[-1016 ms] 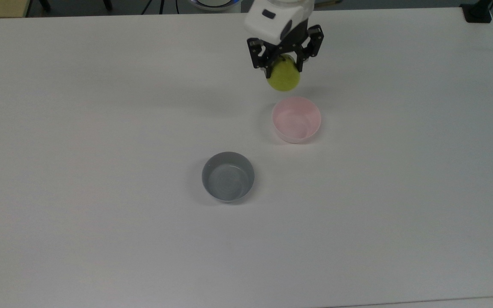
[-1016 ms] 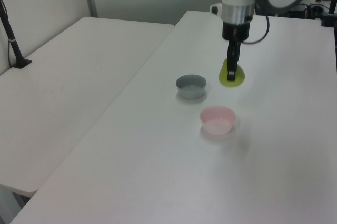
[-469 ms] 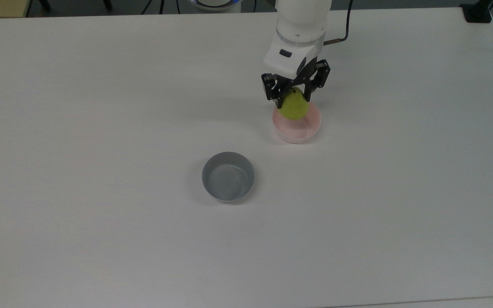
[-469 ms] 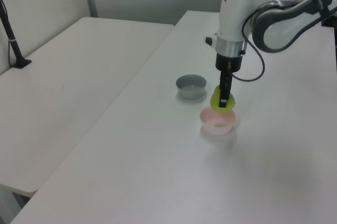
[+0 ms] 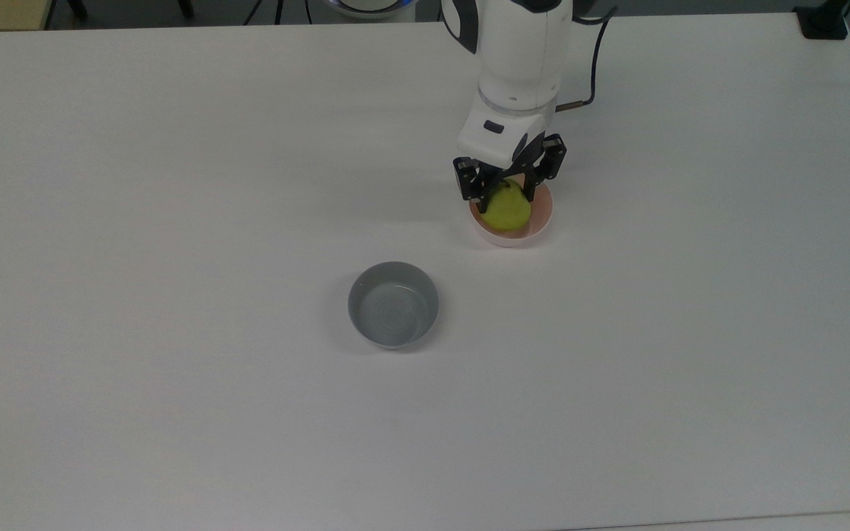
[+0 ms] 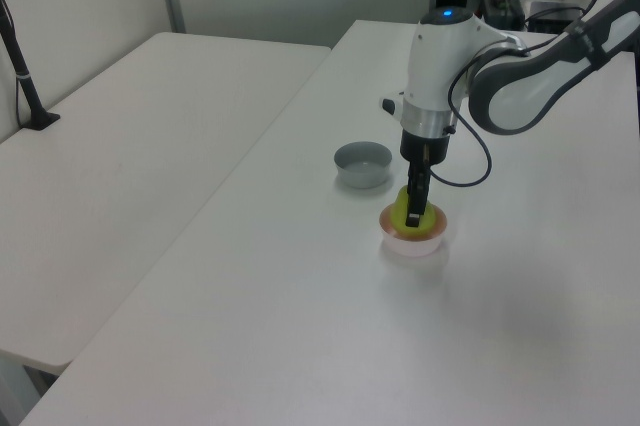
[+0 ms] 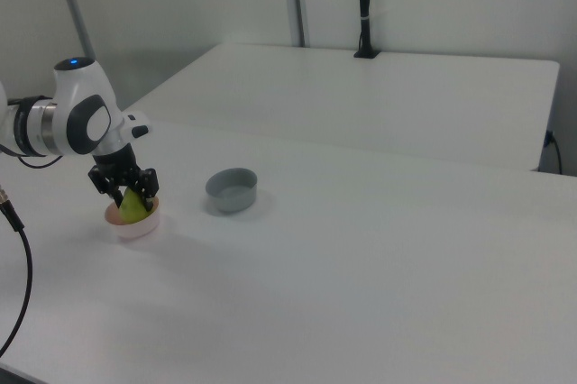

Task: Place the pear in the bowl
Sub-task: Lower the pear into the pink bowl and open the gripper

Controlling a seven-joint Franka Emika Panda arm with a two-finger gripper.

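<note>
Yellow-green rounded pear (image 5: 508,210) sits low inside the small pale pink round bowl (image 5: 536,226) on the white counter (image 5: 174,184), with the black two-finger end effector (image 5: 506,193) closed around its upper part. Well apart stands a small grey round bowl (image 5: 393,304), nearer the top view's lower left.

The arm (image 5: 517,44) reached straight down, its end effector (image 5: 508,193) pointing vertically, fingers (image 5: 469,184) closed on the pear (image 5: 508,210).
</note>
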